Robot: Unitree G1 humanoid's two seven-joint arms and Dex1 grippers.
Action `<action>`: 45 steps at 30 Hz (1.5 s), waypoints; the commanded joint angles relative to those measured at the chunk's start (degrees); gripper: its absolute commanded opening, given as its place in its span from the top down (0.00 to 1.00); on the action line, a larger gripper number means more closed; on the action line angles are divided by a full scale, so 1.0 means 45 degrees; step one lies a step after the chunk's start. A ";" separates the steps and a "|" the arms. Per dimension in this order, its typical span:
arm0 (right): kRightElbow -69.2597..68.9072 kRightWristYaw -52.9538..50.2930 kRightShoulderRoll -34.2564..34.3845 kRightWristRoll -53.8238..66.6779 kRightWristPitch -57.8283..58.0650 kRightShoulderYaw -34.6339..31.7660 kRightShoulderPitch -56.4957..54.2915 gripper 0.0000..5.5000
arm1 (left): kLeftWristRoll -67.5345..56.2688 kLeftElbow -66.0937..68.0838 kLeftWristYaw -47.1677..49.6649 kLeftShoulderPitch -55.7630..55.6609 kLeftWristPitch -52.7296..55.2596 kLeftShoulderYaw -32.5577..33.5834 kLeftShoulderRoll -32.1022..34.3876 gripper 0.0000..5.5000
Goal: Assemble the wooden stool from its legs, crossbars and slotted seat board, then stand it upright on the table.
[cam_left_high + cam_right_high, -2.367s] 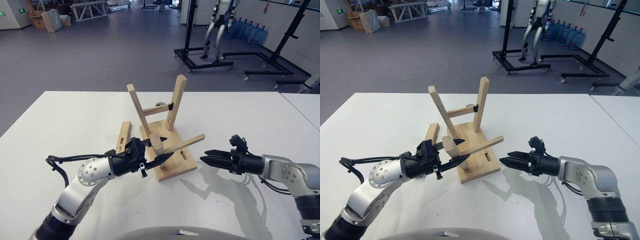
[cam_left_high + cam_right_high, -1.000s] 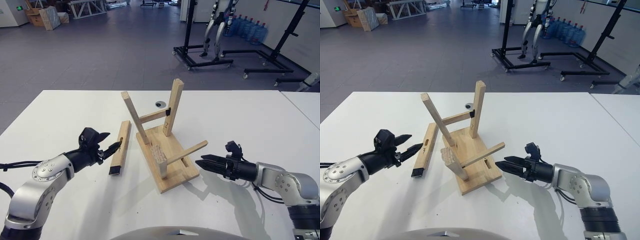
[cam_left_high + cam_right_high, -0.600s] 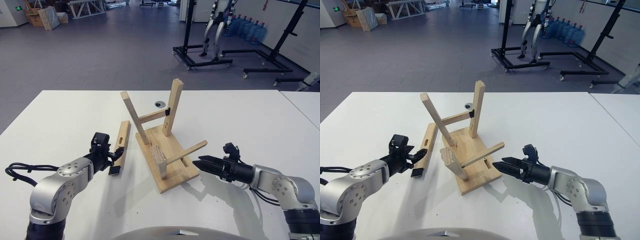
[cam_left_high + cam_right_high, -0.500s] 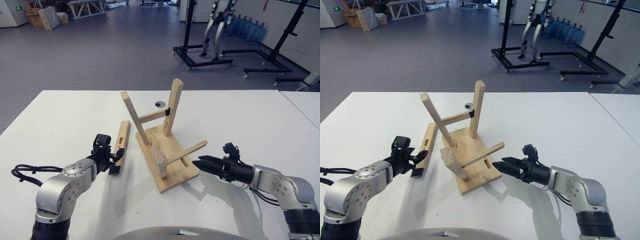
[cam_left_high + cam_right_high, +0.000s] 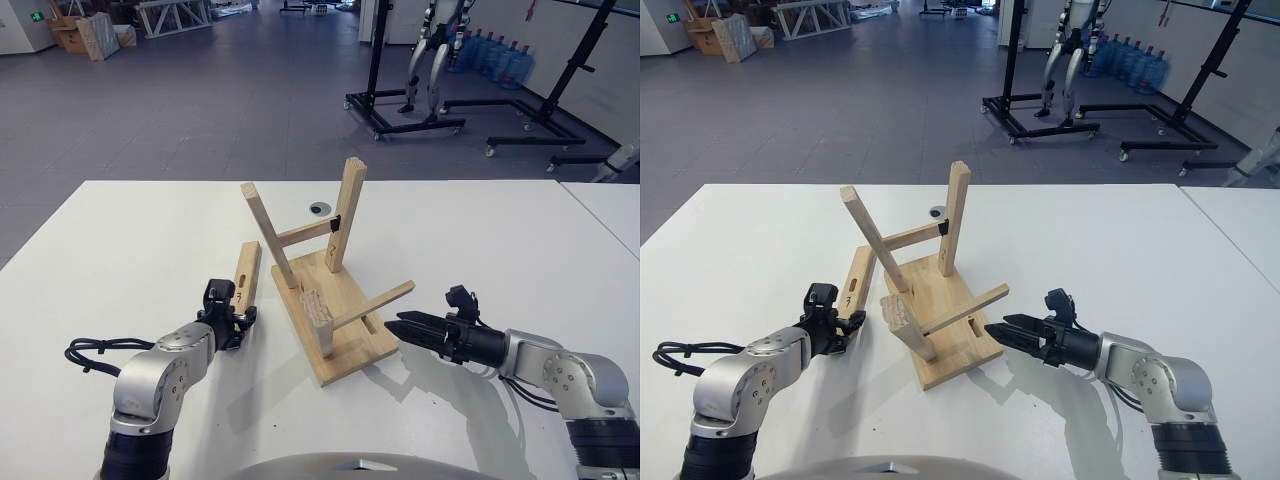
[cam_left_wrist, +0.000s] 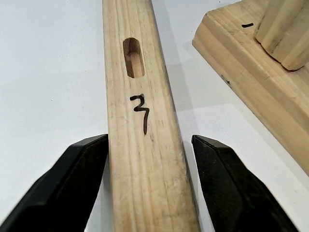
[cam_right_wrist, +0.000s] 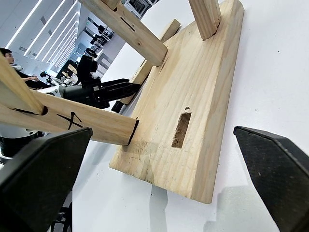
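The slotted seat board (image 5: 352, 338) lies flat on the white table. Two legs (image 5: 268, 235) (image 5: 345, 215) stand up from it, joined by a crossbar (image 5: 305, 233). A third leg (image 5: 318, 320) leans at the board's near side with a crossbar (image 5: 375, 303) sticking out to the right. A loose leg (image 5: 243, 280) with a slot lies left of the board. My left gripper (image 5: 232, 322) is open at its near end, one finger on each side of the loose leg (image 6: 145, 121). My right gripper (image 5: 402, 325) is open just right of the board, holding nothing and pointing at an empty slot (image 7: 181, 129).
A round grommet (image 5: 319, 208) sits in the table behind the stool. A black cable (image 5: 95, 350) loops beside my left arm. A second table (image 5: 610, 205) stands at the far right. Bare tabletop spreads to the left and right of the parts.
My left gripper left the third leg at the board, swung out left, then came in over the near end of the loose leg. The right gripper barely moved.
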 commanded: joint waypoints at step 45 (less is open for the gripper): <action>0.0616 -0.7897 0.1045 1.1503 0.2113 -0.3200 -0.8933 0.02 | -1.8259 -0.0895 0.0235 -0.4511 -0.2125 0.3631 0.2893 0.63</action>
